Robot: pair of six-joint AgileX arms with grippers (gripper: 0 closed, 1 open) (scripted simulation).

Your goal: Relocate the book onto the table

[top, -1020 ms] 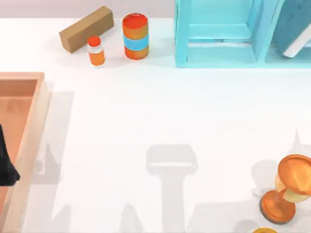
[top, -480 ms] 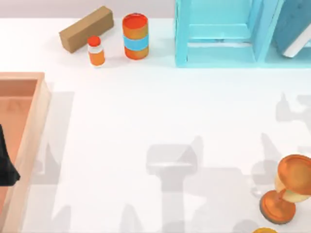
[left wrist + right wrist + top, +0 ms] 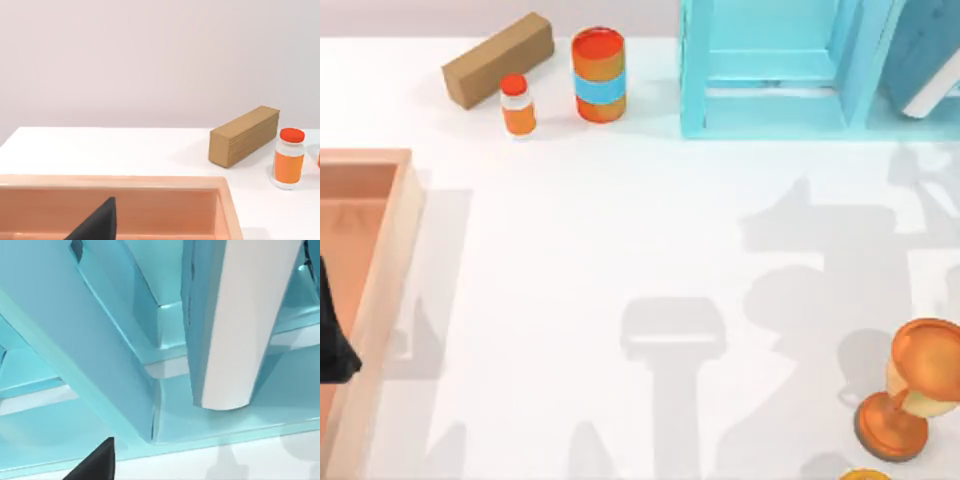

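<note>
Top view: the book [image 3: 927, 55] leans tilted in the right-hand bay of the light-blue shelf unit [image 3: 775, 70], not yet on the white worktop [image 3: 620, 240]. A cardboard box [image 3: 498, 59], a small orange bottle [image 3: 517, 105] and an orange can [image 3: 599, 74] stand at the far edge; an orange goblet [image 3: 910, 390] sits near the front right.

Left arm: a dark part of it [image 3: 332, 340] is parked over the wooden tray [image 3: 382, 270] at the left; whether that pincer is apart or together cannot be told.

Left wrist view: the tray lies just below the pincer tip [image 3: 95, 225], the box and bottle well beyond it.

Right wrist view: one dark fingertip [image 3: 95, 462] of the right pincer points at the shelf; the book's white page edge hangs ahead, just past a slanted divider. Its spread cannot be told.

Risk: the book leans loosely, so a glancing approach could likely knock it over inside the bay or catch the divider; a grip on one corner may let the heavy volume twist free.
</note>
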